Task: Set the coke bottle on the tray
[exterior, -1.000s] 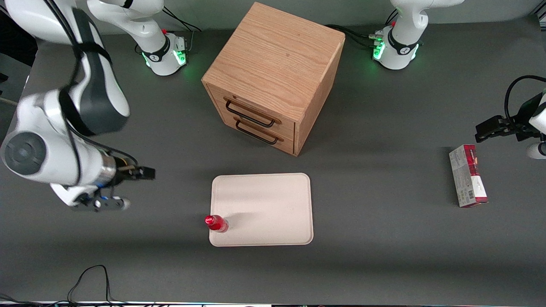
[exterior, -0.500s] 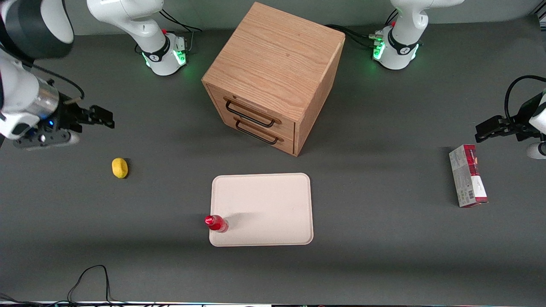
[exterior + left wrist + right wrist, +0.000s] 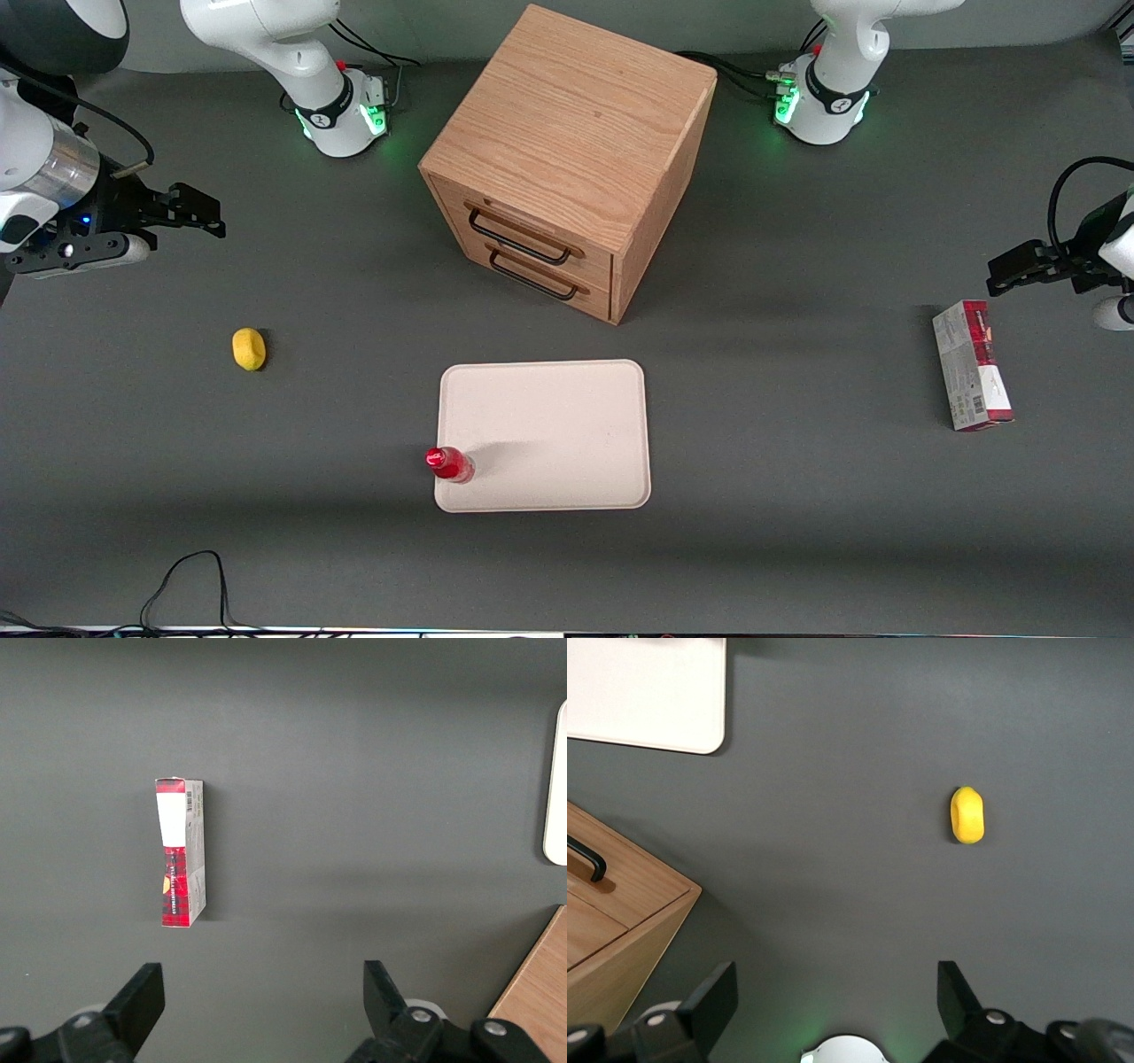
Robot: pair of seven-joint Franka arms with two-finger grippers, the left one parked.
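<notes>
Just one coke bottle [image 3: 450,464], one tray [image 3: 567,416], empty spread hand [image 3: 833,1005].

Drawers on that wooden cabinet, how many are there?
2: the upper drawer and the lower drawer, stacked on the wooden cabinet front. The gripper hangs open, toward the working arm's end of the table.

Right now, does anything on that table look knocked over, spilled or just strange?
Nothing spilled or damaged. The coke bottle stands right at the tray rim, near a corner, not centred. The carton lies flat. The gripper hangs open, apart from everything, near the yellow lump.
</notes>
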